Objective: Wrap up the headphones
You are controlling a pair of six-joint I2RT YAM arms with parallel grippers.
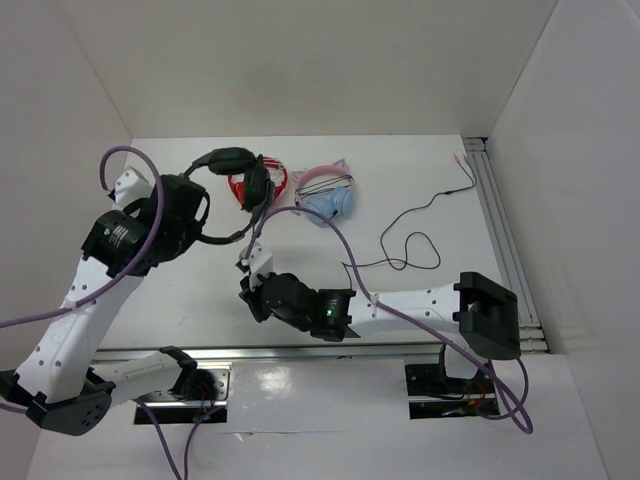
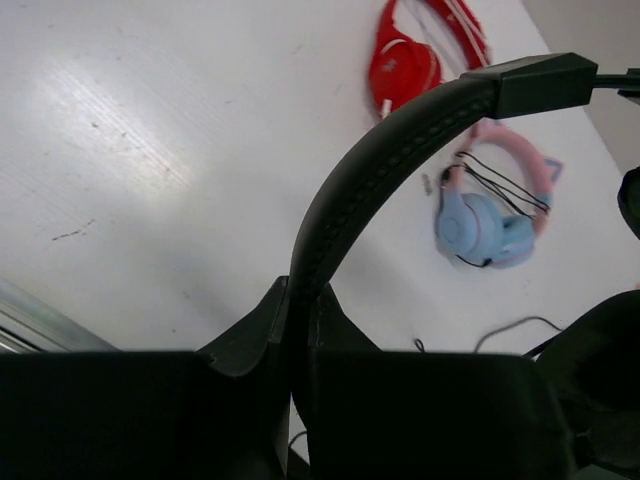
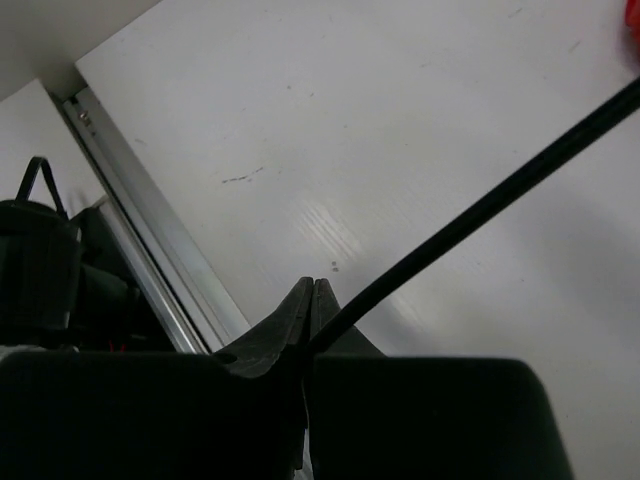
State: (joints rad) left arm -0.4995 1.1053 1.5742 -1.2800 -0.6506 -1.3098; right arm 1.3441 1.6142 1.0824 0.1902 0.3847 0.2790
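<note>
Above the back-left part of the flat white table (image 1: 400,165), the all-black over-ear headphones (image 2: 400,150) with a padded headband hang lifted off the surface in the left gripper (image 2: 297,300). Its 2 fingers press on the headband from either side, pinching it near the middle of the arc. From there the band curves up and away to the right in the left wrist view.

Nearer the middle of the table, the right gripper (image 3: 312,300) has its 2 fingers pressed together on the thin black cable (image 3: 500,197), which runs out taut and diagonal from between the tips. Further right, the cable lies in loose loops on the table, with its plug end near the silver metal rail (image 1: 500,230) along the right edge.

Beside the lifted set, the glossy red headphones (image 1: 277,185) and the light blue and pink cat-ear headphones (image 1: 330,197) lie on the table, close to each other.
</note>
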